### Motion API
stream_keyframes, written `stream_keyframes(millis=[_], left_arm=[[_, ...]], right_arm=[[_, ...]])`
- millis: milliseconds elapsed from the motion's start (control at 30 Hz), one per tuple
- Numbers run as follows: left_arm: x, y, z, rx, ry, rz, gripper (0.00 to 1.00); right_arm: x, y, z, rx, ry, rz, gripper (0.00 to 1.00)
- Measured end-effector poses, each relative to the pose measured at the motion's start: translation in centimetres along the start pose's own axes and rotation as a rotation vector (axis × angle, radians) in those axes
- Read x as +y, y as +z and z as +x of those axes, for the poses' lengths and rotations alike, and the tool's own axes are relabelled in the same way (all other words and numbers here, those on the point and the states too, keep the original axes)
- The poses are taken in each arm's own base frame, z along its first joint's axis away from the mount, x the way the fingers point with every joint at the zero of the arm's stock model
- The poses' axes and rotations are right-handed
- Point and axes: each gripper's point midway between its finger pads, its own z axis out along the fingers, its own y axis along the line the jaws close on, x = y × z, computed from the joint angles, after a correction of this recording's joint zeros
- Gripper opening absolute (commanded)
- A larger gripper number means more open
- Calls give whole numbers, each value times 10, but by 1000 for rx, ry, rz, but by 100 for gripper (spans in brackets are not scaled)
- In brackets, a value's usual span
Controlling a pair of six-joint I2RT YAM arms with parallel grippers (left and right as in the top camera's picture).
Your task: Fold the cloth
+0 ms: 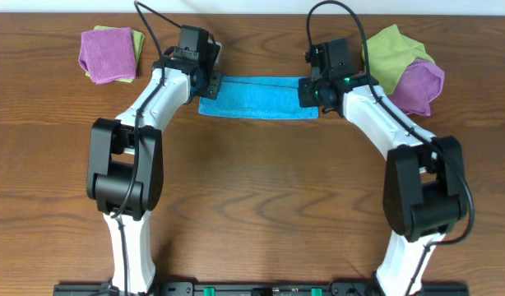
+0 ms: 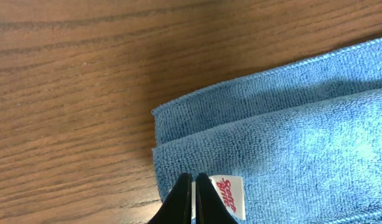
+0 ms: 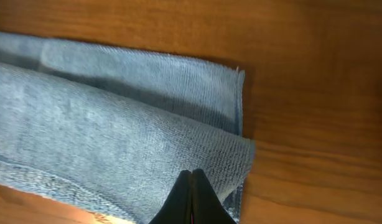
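Note:
The sky-blue cloth (image 1: pixel 257 99) lies folded into a long strip at the far middle of the table. My left gripper (image 1: pixel 209 85) is at its left end, shut on the top layer at the corner with the white tag (image 2: pixel 233 196); the fingertips (image 2: pixel 194 179) pinch beside the tag. My right gripper (image 1: pixel 310 90) is at the right end, with its fingertips (image 3: pixel 191 174) shut on the top layer of the cloth (image 3: pixel 116 137). In both wrist views the top layer (image 2: pixel 290 155) sits slightly raised over the lower layer, which sticks out beyond it.
A purple cloth (image 1: pixel 107 53) on a yellow-green cloth (image 1: pixel 137 39) lies at the far left. Another yellow-green cloth (image 1: pixel 392 49) and a purple cloth (image 1: pixel 419 86) lie at the far right, close to my right arm. The table is brown wood (image 1: pixel 261 189).

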Motion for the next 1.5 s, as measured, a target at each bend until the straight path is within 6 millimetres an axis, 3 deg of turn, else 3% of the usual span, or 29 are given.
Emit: stream_keyframes(millis=[167,400,500,633,1033,1233,1500], left_arm=[[-5,3,2,5,-22,31,6],[-6,31,24,74,-48,37,6],[-7,31,24,80,-57,45,6],[-10,26,36,138,-65,58,6],[-24,-1,95,420,-94,103,6],[-27,-4,101,448,-95,113,6],[-26,-4,99,434,-94,111,6]], right_arm=[[-3,14,12,38,2,7,1],[-6,33,27,85,3,17,1],[-7,39,33,102,4,19,1],[-8,35,42,150,6,27,1],[9,16,85,335,-38,62,2],[12,12,93,370,-39,73,1],[11,6,84,329,-31,85,2]])
